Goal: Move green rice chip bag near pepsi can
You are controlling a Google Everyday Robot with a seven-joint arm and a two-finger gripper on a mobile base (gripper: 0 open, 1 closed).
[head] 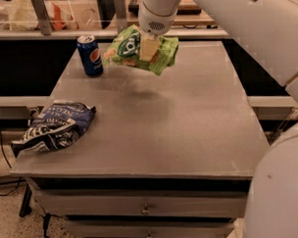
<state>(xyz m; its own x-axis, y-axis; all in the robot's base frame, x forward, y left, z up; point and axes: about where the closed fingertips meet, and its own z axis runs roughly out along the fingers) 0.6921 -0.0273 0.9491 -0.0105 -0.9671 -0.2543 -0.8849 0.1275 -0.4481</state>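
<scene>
Starting at the left, the dark blue chip bag [54, 131] lies crumpled on the worktop [188, 119], well in front of the pepsi can [90, 55] and a little to its left, out of the play. The pepsi can itself stands upright near the worktop's back left corner. Just to the right of the pepsi can hangs the green rice chip bag [123, 47], up in the air with its shadow on the surface below, its near edge close to the pepsi can but not touching. The tool [149, 46] comes down from above and pinches that bag through its middle. So the pick-up and most of the carry look done. What is left, by my reading, is lowering the bag beside the pepsi can and letting go without knocking it.
</scene>
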